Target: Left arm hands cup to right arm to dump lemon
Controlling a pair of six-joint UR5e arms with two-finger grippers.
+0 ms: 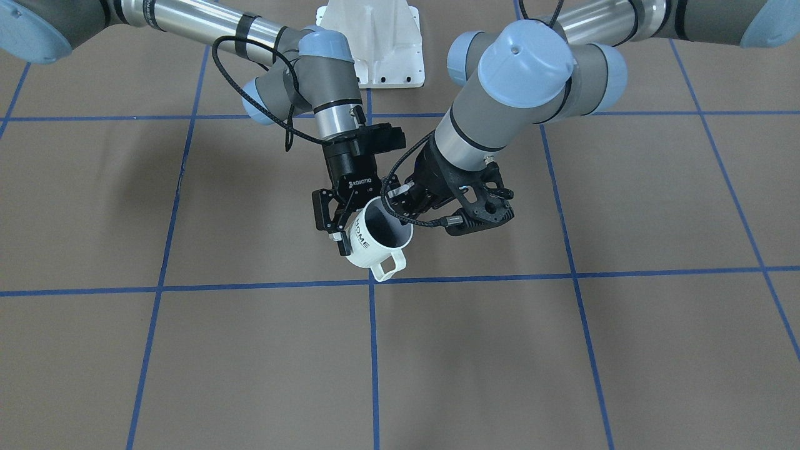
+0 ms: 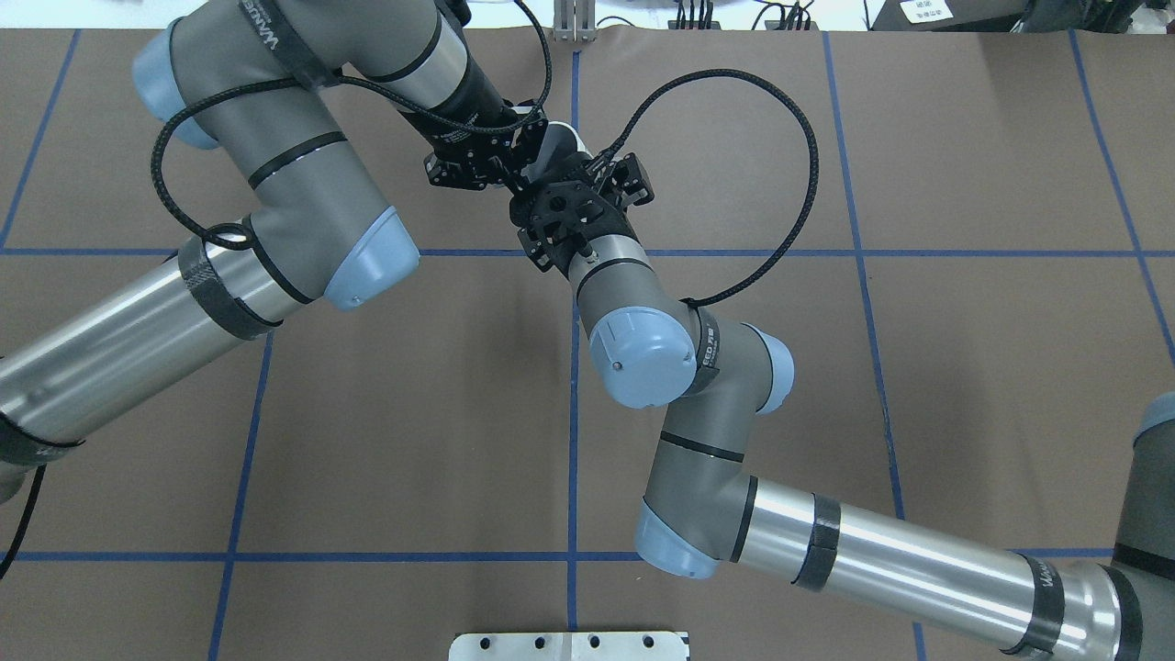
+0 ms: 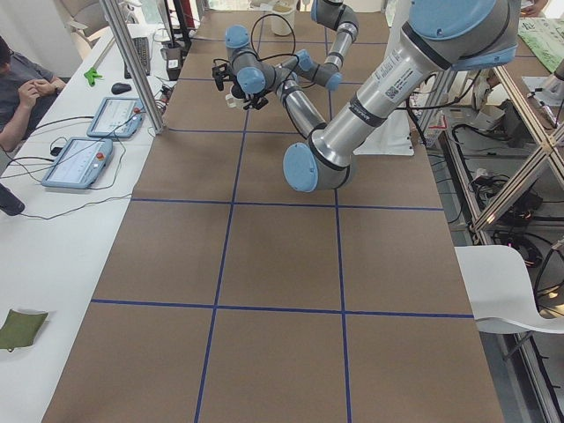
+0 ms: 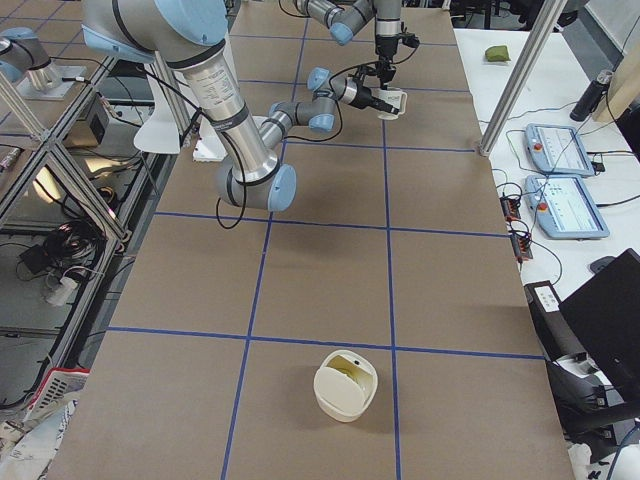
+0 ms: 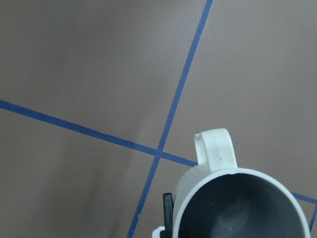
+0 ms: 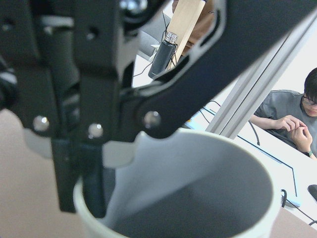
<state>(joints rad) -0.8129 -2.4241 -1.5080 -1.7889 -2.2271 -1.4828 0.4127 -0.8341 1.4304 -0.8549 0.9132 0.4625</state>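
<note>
The white "HOME" cup point(image 1: 377, 245) hangs tilted above the table's middle, handle toward the front. Its grey inside shows in the left wrist view point(image 5: 237, 208) and the right wrist view point(image 6: 198, 183). No lemon shows in the parts of the inside I can see. My left gripper point(image 1: 400, 206) is shut on the far rim, one finger inside and one outside. My right gripper point(image 1: 350, 240) straddles the cup's body from the other side. One of its fingers point(image 1: 342, 245) lies against the printed side and the other is hidden. I cannot tell if it has closed.
A cream round container point(image 4: 345, 385) with something yellowish inside stands far off at the table's right end. The white base plate point(image 1: 375, 44) is behind the arms. The two arms cross close together over the centre line. Brown table with a blue tape grid point(image 1: 372, 350) lies below.
</note>
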